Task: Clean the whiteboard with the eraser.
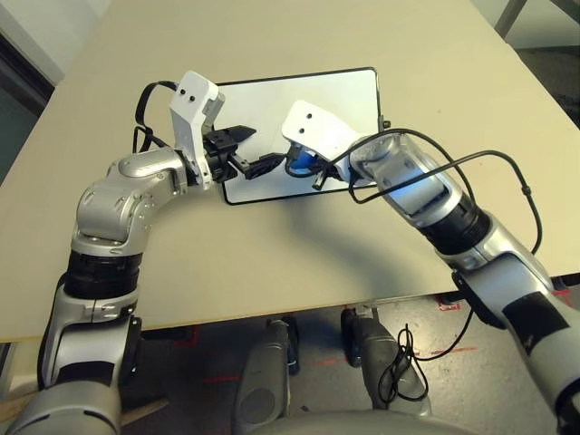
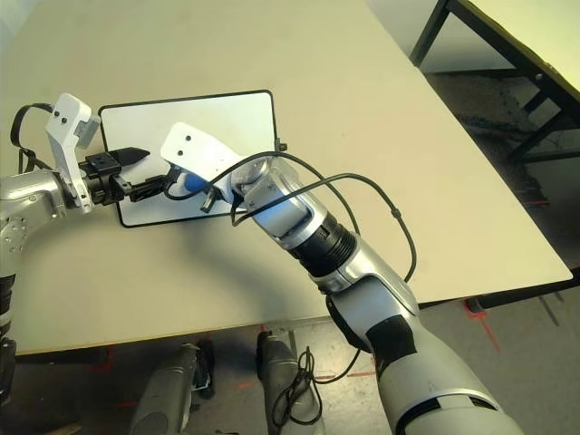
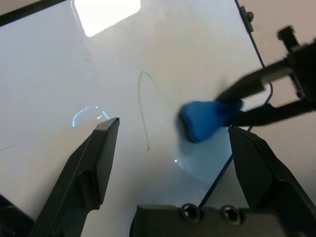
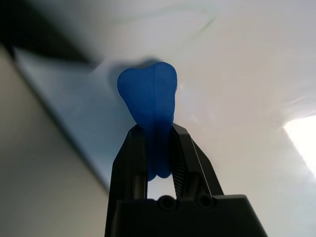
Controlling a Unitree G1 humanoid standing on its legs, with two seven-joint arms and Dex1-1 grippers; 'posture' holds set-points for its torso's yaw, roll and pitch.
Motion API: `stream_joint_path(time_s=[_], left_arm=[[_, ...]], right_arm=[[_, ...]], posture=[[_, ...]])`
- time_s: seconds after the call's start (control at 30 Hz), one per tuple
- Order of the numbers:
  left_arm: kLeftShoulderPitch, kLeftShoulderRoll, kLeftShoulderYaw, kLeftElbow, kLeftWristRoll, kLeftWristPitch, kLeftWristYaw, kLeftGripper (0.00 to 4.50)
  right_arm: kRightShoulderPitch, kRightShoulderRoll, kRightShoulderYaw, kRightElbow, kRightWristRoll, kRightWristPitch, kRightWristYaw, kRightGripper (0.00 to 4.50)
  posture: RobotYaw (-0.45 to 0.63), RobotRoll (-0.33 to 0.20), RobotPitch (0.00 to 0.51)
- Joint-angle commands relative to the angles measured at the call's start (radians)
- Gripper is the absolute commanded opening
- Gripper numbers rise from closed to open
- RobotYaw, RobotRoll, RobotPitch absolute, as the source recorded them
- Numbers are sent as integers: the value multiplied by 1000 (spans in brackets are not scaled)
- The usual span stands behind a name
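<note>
Whiteboard (image 1: 313,100) cleaning is judged under way: the board lies flat on the table (image 1: 272,263), a thin green line (image 3: 144,111) not yet wiped. The left gripper (image 3: 173,131) hovers with fingers apart over the left part of the board. The eraser (image 4: 150,106) is clamped in the right gripper (image 4: 158,148), its tip at the surface beside the line. A sweep across the line is called for next; bare board beyond leaves room.

Counted on the beige table (image 1: 299,263), one of its kind: one whiteboard (image 1: 299,100), black-framed. One blue eraser (image 4: 148,98). One thin green pen line (image 3: 143,108) on the board surface. Two grippers: left gripper (image 3: 170,131) and right gripper (image 4: 158,143), two black fingers each, four fingers total. Second table (image 2: 521,36), dark-legged, at far right, so two tables overall.
</note>
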Motion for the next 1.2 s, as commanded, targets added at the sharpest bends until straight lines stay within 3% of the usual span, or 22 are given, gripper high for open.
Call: stream_joint_path(time_s=[0.03, 0.2, 0.43, 0.63, 0.97, 1.07, 1.2], left_arm=[[17, 10, 8, 5, 4, -6, 0, 4500], [28, 14, 15, -2, 5, -2, 4, 4500], [40, 52, 33, 20, 20, -8, 13, 4500], [31, 79, 41, 47, 22, -20, 13, 4500], [46, 67, 41, 29, 12, -13, 23, 4500], [49, 65, 40, 27, 10, -12, 25, 4500], [51, 64, 42, 24, 7, -8, 26, 4500]], right_arm=[[-64, 37, -81, 106, -19, -92, -61, 591], [-116, 83, -127, 205, -28, -188, -95, 591], [-22, 67, 22, 95, -47, -97, 34, 591], [15, 41, 89, 24, -62, -45, 92, 591], [-157, 133, -116, 266, -62, -235, -61, 590], [-163, 146, -120, 291, -69, -253, -61, 590], [-93, 148, -36, 219, -81, -200, 10, 590]], posture=[[45, 0, 243], [53, 0, 244], [61, 0, 246], [69, 0, 250], [67, 0, 250], [67, 0, 251], [71, 0, 256]])
